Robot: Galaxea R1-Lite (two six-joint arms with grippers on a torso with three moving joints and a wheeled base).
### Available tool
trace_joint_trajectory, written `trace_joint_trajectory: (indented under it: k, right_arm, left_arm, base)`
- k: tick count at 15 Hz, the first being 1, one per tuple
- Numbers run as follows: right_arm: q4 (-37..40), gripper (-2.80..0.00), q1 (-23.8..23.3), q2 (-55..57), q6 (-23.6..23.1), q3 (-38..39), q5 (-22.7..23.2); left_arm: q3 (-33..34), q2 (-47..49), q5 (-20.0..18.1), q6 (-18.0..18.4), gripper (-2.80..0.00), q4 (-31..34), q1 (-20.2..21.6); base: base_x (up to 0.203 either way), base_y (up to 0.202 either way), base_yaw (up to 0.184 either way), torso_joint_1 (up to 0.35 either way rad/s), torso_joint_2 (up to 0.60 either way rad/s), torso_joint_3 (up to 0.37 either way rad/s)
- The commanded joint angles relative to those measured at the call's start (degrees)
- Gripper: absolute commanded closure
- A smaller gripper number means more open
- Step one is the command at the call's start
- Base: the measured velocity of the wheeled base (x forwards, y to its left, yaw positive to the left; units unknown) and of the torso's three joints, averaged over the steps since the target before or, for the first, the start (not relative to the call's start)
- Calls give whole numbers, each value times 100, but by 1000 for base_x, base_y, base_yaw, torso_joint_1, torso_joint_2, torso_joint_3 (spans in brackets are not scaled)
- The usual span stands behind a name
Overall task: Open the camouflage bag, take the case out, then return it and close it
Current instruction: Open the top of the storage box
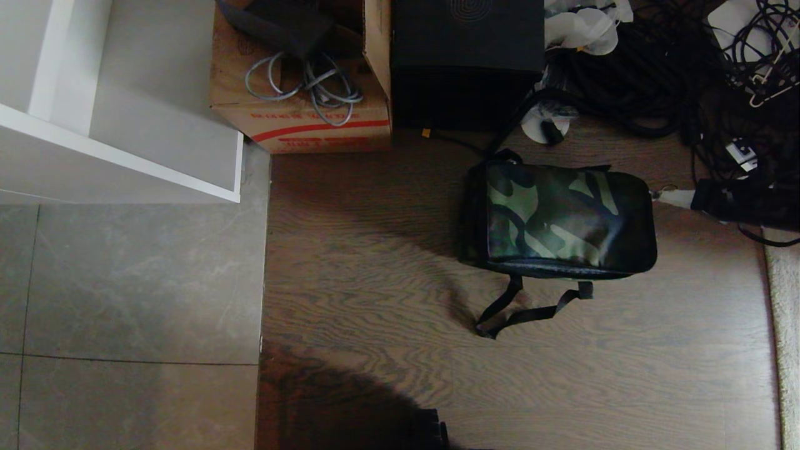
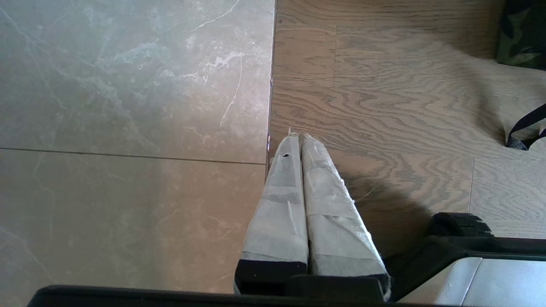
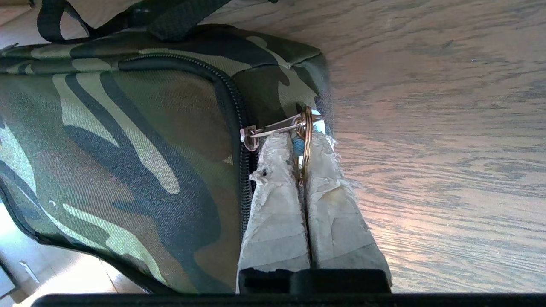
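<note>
right pincer (image 3: 300, 145) | clenched on zipper ring (image 3: 305, 143) | camouflage bag (image 3: 128, 149) zipped

Cluttered storage corner: cardboard box (image 1: 300, 119), tangled black cables (image 1: 687, 69), wood-and-tile floor (image 1: 375, 312).

One camouflage bag (image 1: 562, 219) lies on the wood floor, with one black strap (image 1: 522, 309) trailing from it and one zipper pull (image 3: 273, 128) with one metal ring (image 3: 305, 143). Two boxes stand beyond it: one cardboard box (image 1: 300, 125) and one black box (image 1: 465, 62). One grey cable coil (image 1: 306, 81) lies on the cardboard. Two claws show, one left (image 2: 298, 138) and one right (image 3: 294, 140).
</note>
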State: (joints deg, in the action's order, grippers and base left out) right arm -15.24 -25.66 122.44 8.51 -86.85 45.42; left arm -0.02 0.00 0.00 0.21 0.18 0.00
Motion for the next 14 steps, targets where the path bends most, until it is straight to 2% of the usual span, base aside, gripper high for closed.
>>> trace_joint_trajectory:
  k: [1,6,7,14]
  right_arm:
    - [-14,0,10,-10,168,-52,24]
    - [-5,-4,28,7,292,44,28]
    - [-5,-280,35,-1,292,63,20]
    - [21,-280,17,-45,274,273,37]
  left_arm:
    - [2,9,0,-3,0,-1,0]
    - [2,9,0,-3,0,-1,0]
    - [2,9,0,-3,0,-1,0]
    - [2,9,0,-3,0,-1,0]
  base:
    - [0,0,0,0,0,0]
    - [0,0,0,0,0,0]
    - [0,0,0,0,0,0]
    - [0,0,0,0,0,0]
